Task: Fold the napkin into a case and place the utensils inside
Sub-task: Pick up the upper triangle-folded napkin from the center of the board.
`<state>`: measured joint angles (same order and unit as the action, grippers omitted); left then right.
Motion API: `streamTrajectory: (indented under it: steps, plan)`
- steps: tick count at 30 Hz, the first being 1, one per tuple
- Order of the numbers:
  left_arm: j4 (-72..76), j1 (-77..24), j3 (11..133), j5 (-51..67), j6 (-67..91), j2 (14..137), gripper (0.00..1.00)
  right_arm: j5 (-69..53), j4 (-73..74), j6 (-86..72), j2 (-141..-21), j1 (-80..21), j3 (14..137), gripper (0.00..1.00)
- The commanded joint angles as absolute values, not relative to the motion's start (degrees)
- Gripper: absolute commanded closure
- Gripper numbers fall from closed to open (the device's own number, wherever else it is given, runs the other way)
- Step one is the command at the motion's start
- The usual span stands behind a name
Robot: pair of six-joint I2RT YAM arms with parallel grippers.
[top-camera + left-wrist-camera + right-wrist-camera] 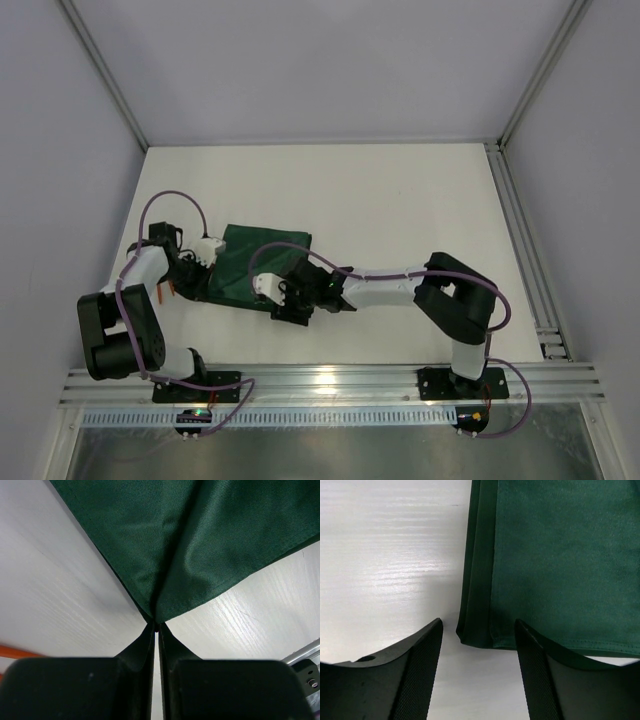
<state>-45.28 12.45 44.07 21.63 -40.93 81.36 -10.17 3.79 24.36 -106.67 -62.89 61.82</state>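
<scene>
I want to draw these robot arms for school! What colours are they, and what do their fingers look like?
Both arms have white links and chunky black joints: the left arm and the right arm. A thin purple cable loops along each. Each gripper has two black fingers; on the right gripper they have curved tips and a fine dotted texture; on the left gripper they look smooth.

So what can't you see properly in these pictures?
- Top view: the utensils are only a tiny orange sliver beside the left arm.
- Left wrist view: an orange strip is cut off by the frame edge.
- Top view: the right arm covers the napkin's near corner.
</scene>
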Motion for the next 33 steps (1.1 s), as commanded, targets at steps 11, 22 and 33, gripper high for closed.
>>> streamTrajectory:
  steps: [11,22,33]
  plan:
    - [-46.7,12.4,44.0,22.9,-41.6,79.2,0.94,-4.8,10.0,24.5,-110.2,-63.2,64.4,0.76]
    - [-52.2,12.3,45.6,31.4,-46.2,73.1,0.64,-9.0,11.0,23.1,-107.8,-63.0,66.4,0.96]
    - [-54.1,12.3,48.0,47.7,-51.4,61.7,0.48,-21.3,13.2,21.5,-107.2,-57.8,68.8,0.96]
